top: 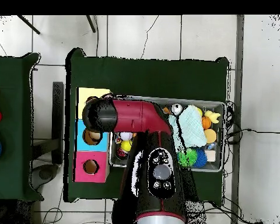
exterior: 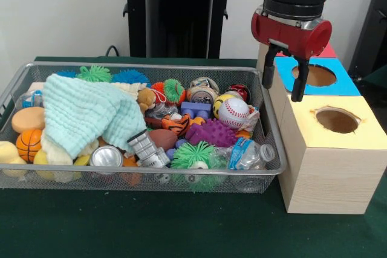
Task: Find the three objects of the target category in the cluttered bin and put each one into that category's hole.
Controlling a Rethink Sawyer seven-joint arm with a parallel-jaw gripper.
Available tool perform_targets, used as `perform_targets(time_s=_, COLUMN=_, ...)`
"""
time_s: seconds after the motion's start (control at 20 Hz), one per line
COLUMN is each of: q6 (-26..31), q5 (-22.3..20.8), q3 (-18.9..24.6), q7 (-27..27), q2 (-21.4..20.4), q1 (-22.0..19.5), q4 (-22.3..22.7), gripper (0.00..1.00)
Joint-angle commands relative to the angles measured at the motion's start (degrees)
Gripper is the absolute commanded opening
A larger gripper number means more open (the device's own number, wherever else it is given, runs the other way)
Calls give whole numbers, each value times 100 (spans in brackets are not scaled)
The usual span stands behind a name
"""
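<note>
**Gripper above the blue box, wire bin full beside it**

Where the green desk (exterior: 181, 228) carries everything, we see the cluttered bin (exterior: 36, 70) of silver mesh lying long across it, just beside a row of wooden boxes. In the bin we find a pale green cloth (exterior: 84, 116) heaped over the left half, a baseball (exterior: 234, 112), a small basketball (exterior: 28, 143), a purple spiky ball (exterior: 221, 132), a green fuzzy ball (exterior: 193, 156), a silver can (exterior: 106, 157) and a crushed plastic bottle (exterior: 251, 152). The yellow-topped box (exterior: 329, 161) stands nearest us in the front view, its round hole showing nothing inside; behind it sits the blue-topped box (exterior: 347, 84), then a red-topped one (top: 91, 167). We see the gripper (exterior: 284, 87) hanging above the blue box's near edge, fingers spread and holding nothing.
</note>
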Motion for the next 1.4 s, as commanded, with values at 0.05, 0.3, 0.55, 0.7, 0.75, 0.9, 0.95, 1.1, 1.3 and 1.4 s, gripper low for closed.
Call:
perform_targets(time_s=0.05, q6=503, q5=-1437, q3=563, q7=-2327, q2=93, q1=-156, q4=64, gripper=100)
perform_targets(time_s=0.3, q6=338, q5=-1496, q3=1105, q7=-2381, q2=125, q1=-725, q4=344, gripper=100)
perform_targets(time_s=0.55, q6=153, q5=-1778, q3=1215, q7=-2190, q2=172, q1=-792, q4=354, gripper=100)
perform_targets(time_s=0.7, q6=87, q5=-1911, q3=1242, q7=-2126, q2=154, q1=-788, q4=403, gripper=100)
perform_targets(time_s=0.75, q6=60, q5=-1961, q3=1253, q7=-2116, q2=152, q1=-792, q4=410, gripper=100)
perform_targets(time_s=0.9, q6=16, q5=-2036, q3=1323, q7=-2009, q2=164, q1=-845, q4=414, gripper=100)
perform_targets(time_s=0.95, q6=50, q5=-2071, q3=1341, q7=-1997, q2=156, q1=-856, q4=394, gripper=100)
perform_targets(time_s=1.1, q6=138, q5=-2117, q3=1404, q7=-2022, q2=153, q1=-899, q4=362, gripper=100)
perform_targets(time_s=1.3, q6=413, q5=-2144, q3=1450, q7=-2028, q2=84, q1=-904, q4=314, gripper=100)
perform_targets(time_s=1.4, q6=547, q5=-2127, q3=1460, q7=-1996, q2=1, q1=-889, q4=348, gripper=100)
